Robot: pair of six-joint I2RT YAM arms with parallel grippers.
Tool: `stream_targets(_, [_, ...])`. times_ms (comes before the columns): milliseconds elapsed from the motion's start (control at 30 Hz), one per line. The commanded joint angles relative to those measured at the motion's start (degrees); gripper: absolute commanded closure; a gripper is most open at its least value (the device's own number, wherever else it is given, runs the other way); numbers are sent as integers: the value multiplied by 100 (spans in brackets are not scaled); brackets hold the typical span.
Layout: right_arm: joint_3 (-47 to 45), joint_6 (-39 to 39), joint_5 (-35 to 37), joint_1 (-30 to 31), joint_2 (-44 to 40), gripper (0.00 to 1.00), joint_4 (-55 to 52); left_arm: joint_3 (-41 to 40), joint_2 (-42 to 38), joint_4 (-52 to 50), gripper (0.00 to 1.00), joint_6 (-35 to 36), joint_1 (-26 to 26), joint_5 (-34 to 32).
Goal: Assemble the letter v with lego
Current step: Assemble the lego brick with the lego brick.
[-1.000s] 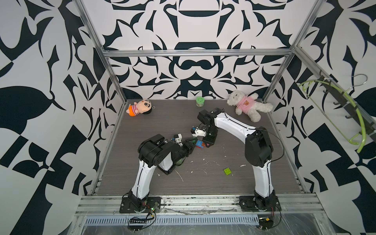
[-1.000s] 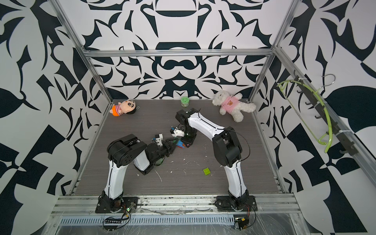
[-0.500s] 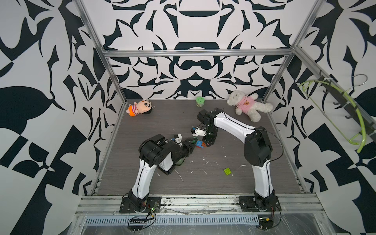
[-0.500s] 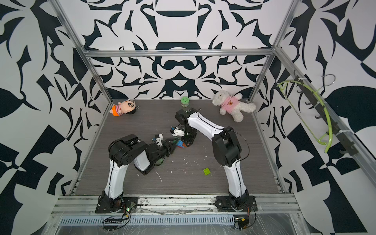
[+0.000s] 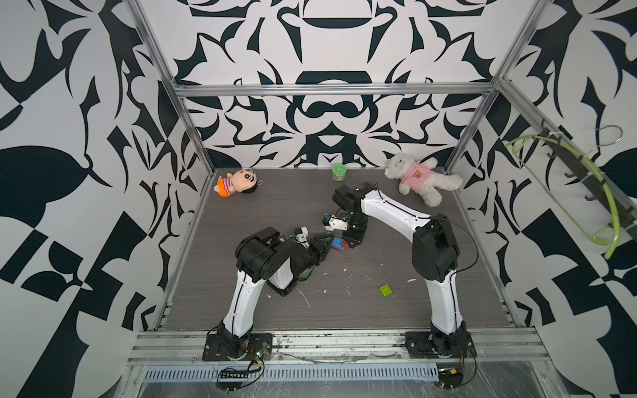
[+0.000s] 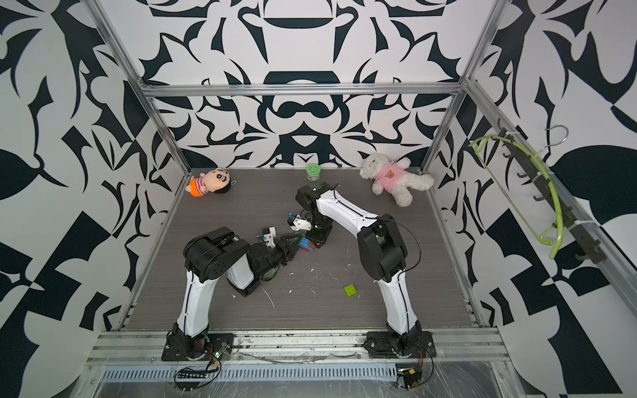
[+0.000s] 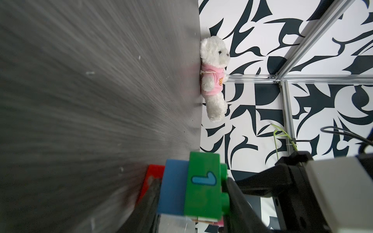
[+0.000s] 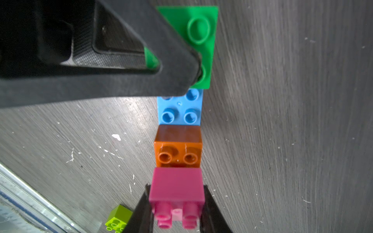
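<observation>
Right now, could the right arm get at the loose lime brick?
Probably, but not at once: the lime brick lies alone on the table near that arm's base, yet the right gripper is shut on the pink brick.

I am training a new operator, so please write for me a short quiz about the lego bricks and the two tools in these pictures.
1. True or false: a tool holds the lime brick.
2. What does the right tool clamp? A the lime brick; B the pink brick; C nothing.
3. Fill in: the left tool grips the ___ brick, marked 1.

Key: 1 false; 2 B; 3 green brick.
</observation>
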Motion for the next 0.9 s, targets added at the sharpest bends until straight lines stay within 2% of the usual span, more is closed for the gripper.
stream_targets(0, [155, 18, -26, 80, 58, 100, -185, -33, 319, -939, 75, 83, 2, 79])
stream_targets(867, [572, 163, 49, 122, 482, 100, -577, -34, 307, -933, 75, 81, 2, 85])
